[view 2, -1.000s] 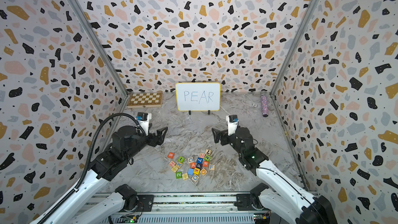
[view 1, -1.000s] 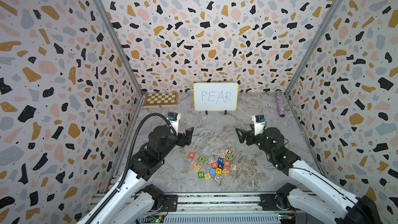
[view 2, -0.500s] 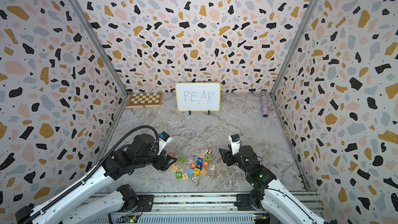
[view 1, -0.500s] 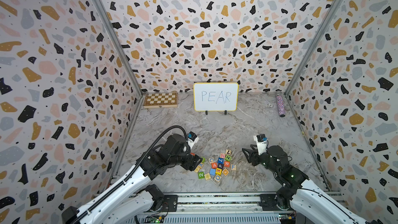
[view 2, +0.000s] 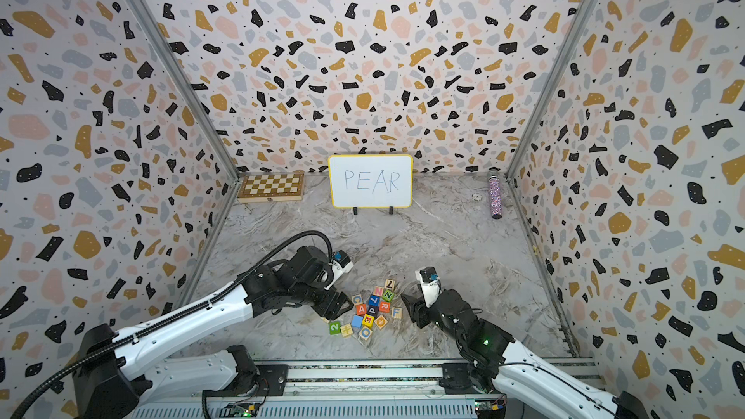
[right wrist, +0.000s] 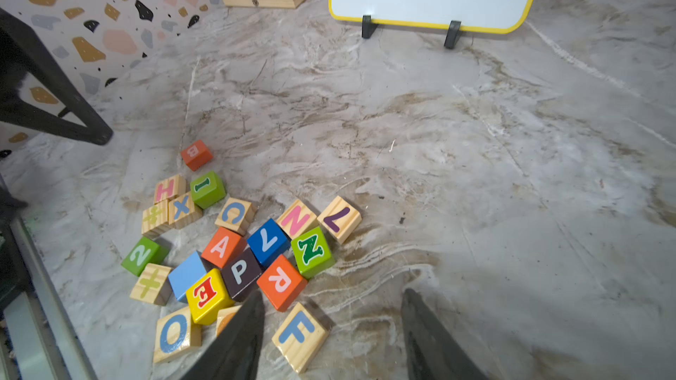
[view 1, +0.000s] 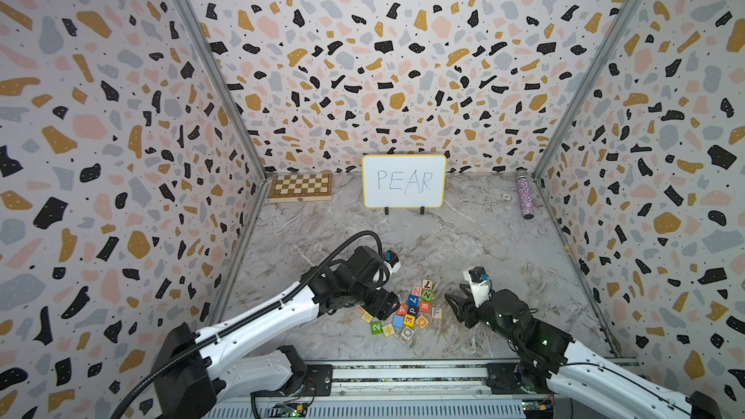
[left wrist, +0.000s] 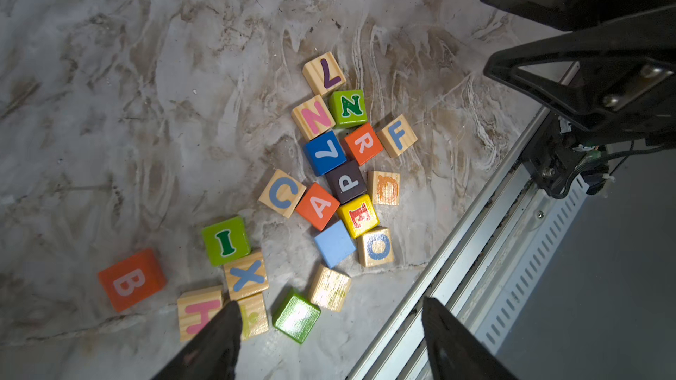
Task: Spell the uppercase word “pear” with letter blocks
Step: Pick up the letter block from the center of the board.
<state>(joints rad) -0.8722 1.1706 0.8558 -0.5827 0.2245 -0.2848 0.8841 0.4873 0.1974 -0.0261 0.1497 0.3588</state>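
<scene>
Hovering on either side of the pile, both my hands are empty: my left gripper [left wrist: 331, 314] has its jaws spread wide above stray cubes at the pile's edge, and my right gripper [right wrist: 333, 297] stands parted as well, pinching nothing. The four letter blocks [view 1: 412, 310] I need sit in the lower middle of the frame in both top views, packed at the heart of the cluster. The black P block [left wrist: 345, 181] is in the centre, with the yellow E block [left wrist: 360, 215], the orange A block [left wrist: 317, 206] and the orange R block [left wrist: 363, 143] right against it. They look like small painted wooden cubes, so I judge them light, stiff and a little slick. Each wants taking squarely by two opposite side faces. Crowding is the trouble, since neighbours such as the blue 7 block [left wrist: 325, 153] leave little room for a finger. In a top view my left hand is just left of the A, my right hand near the R with the F block [view 1: 436, 312] between; how high my fingertips hang I cannot quite tell.
</scene>
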